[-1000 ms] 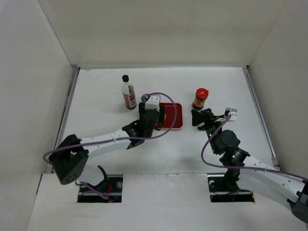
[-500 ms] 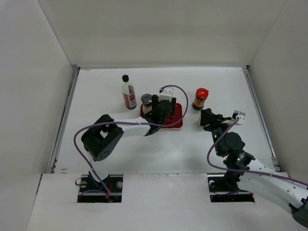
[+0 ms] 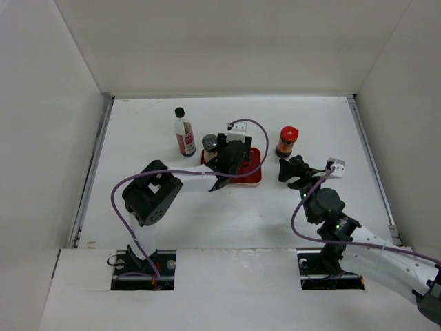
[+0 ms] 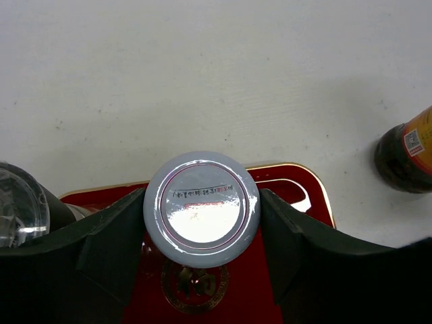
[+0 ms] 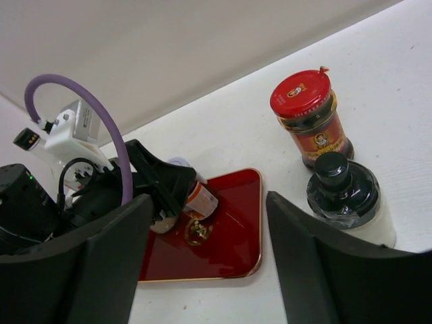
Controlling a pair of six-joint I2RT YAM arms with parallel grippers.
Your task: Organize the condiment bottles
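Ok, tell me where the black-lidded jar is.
In the right wrist view, the black-lidded jar stands right of the red tray, just nearer the camera than the red-capped bottle.

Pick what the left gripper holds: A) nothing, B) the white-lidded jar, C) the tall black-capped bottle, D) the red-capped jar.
B: the left gripper clamps the white-lidded jar on both sides, over the red tray.
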